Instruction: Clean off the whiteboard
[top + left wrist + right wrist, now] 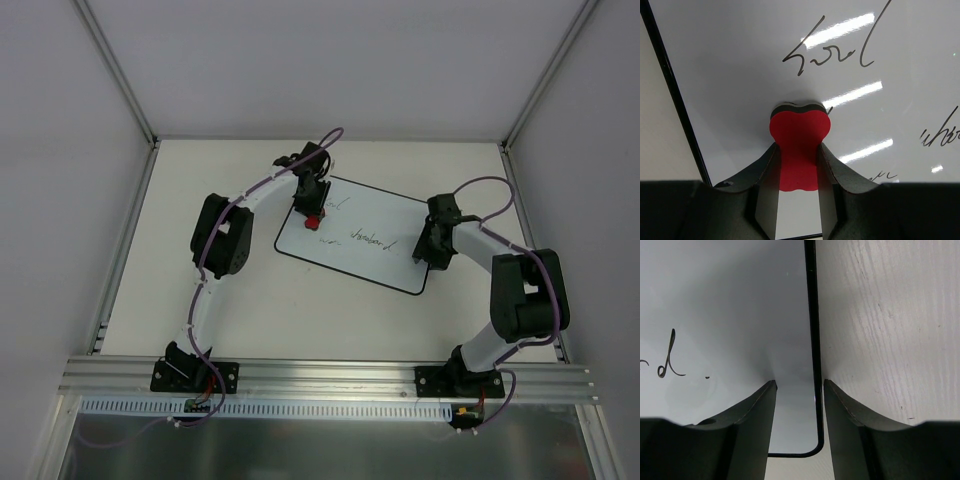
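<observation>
The whiteboard [385, 262] lies tilted in the middle of the table, with dark handwriting [368, 238] across it. My left gripper [311, 215] is shut on a red bone-shaped eraser [312, 221] and presses it onto the board's upper left part. In the left wrist view the eraser [799, 130] stands between the fingers [765, 180], just below a written word [835, 50]. My right gripper [427, 252] is open at the board's right edge. In the right wrist view it [799, 381] straddles the black border [811, 315], with one finger over the board [730, 315] and one over the table.
The white table [200, 180] is walled in by grey panels with metal posts. An aluminium rail [320, 375] runs along the near edge, where both arm bases are bolted. The board's near right corner [812, 449] is rounded.
</observation>
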